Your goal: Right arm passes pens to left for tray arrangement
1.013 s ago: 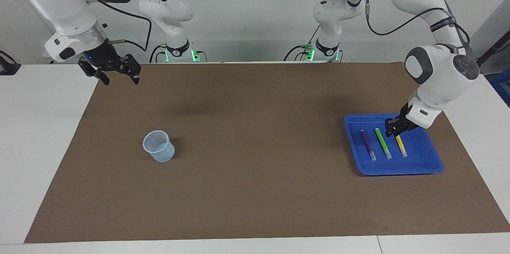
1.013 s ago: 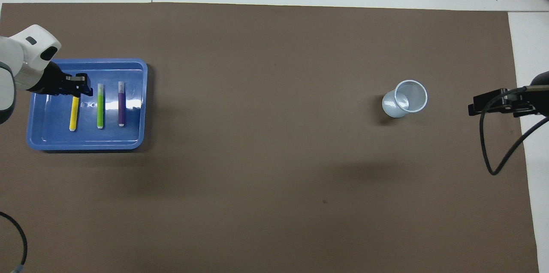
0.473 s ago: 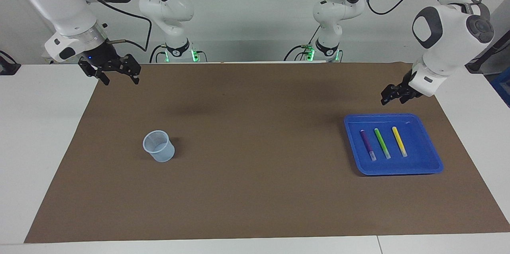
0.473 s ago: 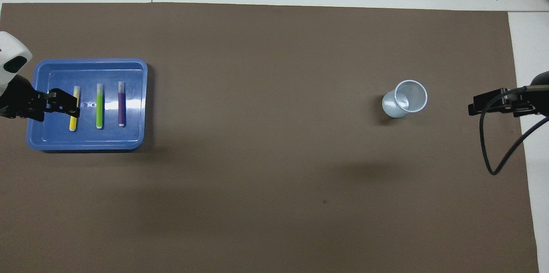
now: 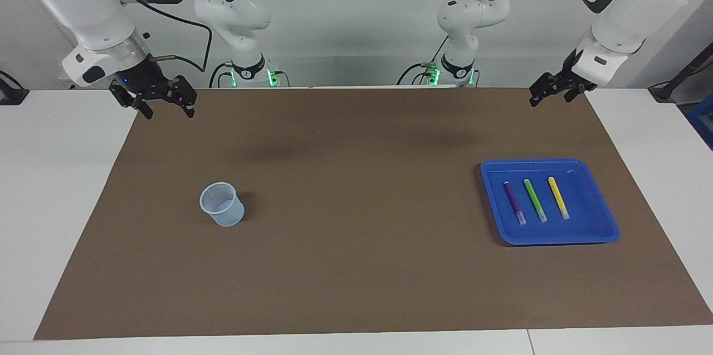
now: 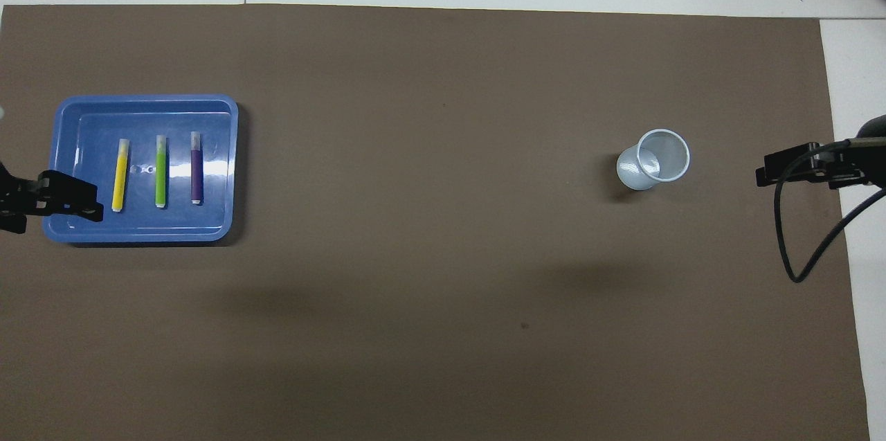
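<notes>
The blue tray lies on the brown mat at the left arm's end of the table. In it, side by side, lie the three pens: purple, green and yellow. My left gripper hangs open and empty, raised over the mat on the robots' side of the tray and touching nothing. My right gripper waits open and empty above the mat at the right arm's end.
A translucent pale-blue cup stands upright on the mat toward the right arm's end. The brown mat covers most of the white table. A black cable loops from the right wrist.
The left gripper opened, left the yellow pen lying in the tray, and rose away toward the robots. The right arm stayed still.
</notes>
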